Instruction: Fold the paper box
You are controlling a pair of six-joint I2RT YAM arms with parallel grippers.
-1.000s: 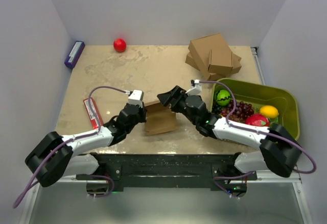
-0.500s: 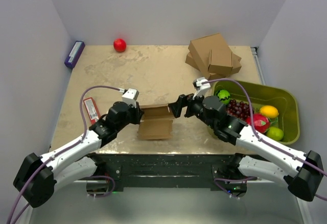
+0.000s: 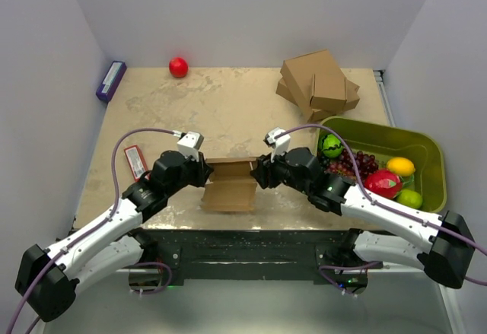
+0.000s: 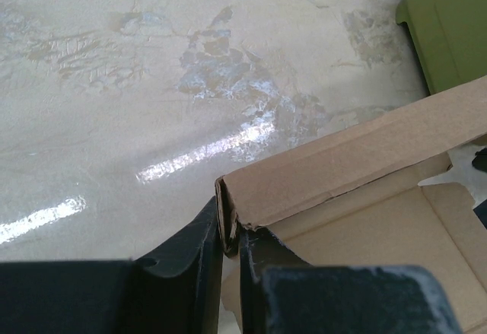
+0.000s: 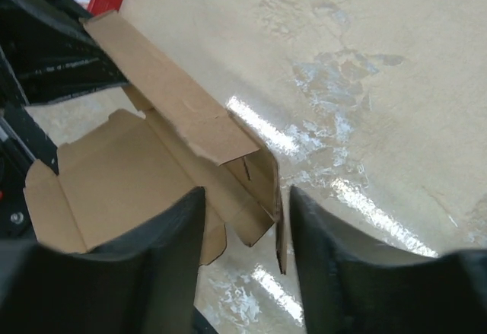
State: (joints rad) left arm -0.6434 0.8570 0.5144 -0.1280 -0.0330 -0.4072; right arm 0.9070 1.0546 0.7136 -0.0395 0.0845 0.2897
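Observation:
The paper box [image 3: 228, 186] lies partly folded near the table's front edge, its back wall raised and its floor open. My left gripper [image 3: 207, 173] is shut on the box's left end. In the left wrist view its fingers [image 4: 230, 231] pinch the doubled corner of the raised wall [image 4: 365, 167]. My right gripper [image 3: 257, 174] is at the box's right end. In the right wrist view its jaws [image 5: 245, 197] stand apart, with the end flaps of the box [image 5: 114, 174] between them and a gap on both sides.
A green bin [image 3: 426, 147] holding fruit and grapes stands at the right. A stack of bigger cardboard boxes [image 3: 318, 83] sits at the back right. A red ball [image 3: 178, 67] and a purple box [image 3: 111, 80] lie at the back left, a red packet [image 3: 135, 160] at the left.
My right gripper has swung in to the box's right end and its jaws have narrowed around the flaps. The left arm, still holding the box, has shifted it slightly left.

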